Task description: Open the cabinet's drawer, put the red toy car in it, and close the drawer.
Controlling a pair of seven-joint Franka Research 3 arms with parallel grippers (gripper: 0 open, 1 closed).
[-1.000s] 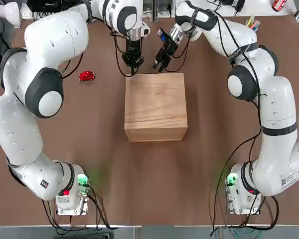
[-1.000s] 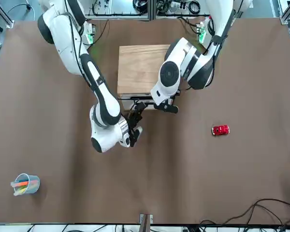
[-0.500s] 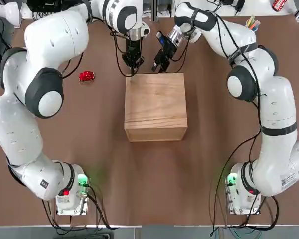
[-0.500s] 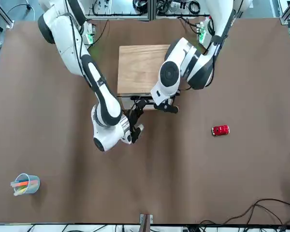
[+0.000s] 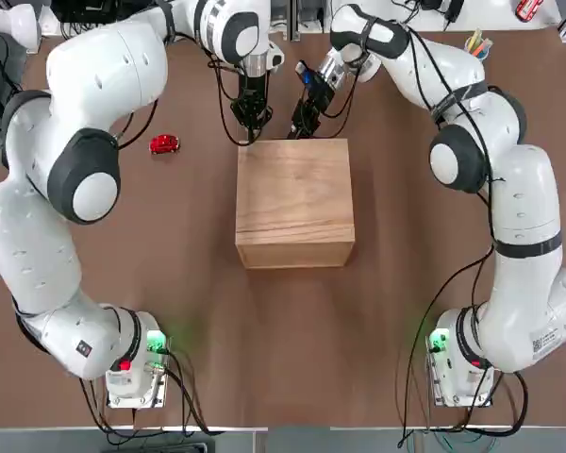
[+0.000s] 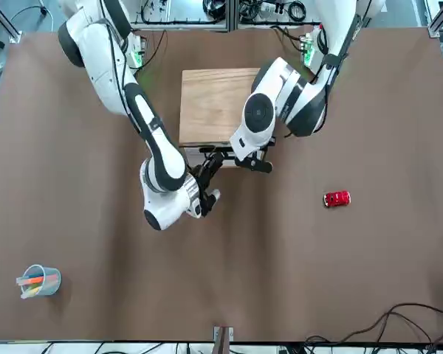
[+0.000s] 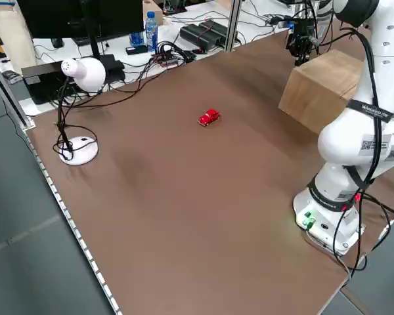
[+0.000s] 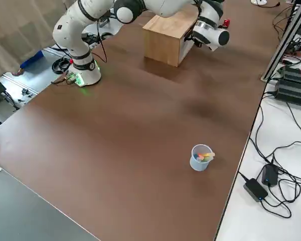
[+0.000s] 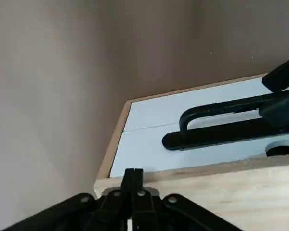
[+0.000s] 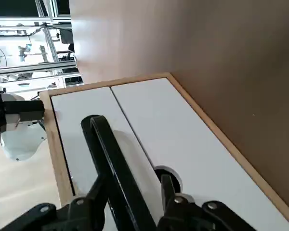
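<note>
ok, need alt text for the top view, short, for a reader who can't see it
Both robot arms reach over a wooden cabinet at the table's centre, the right claw and the shut left claw side by side at its far edge. A red toy car sits apart on the brown table, to the cabinet's left.

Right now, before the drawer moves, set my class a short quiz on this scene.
1. True or false: the red toy car already lies in the drawer.
2. Which gripper is at the drawer's black handle?
3. Fill in: the car sits on the table to the robot's ___ of the cabinet.

Key
1. False: the drawer is closed and the car is on the table.
2. The right gripper. The left gripper, shut, is beside it at the cabinet's top edge.
3. Left.
</note>
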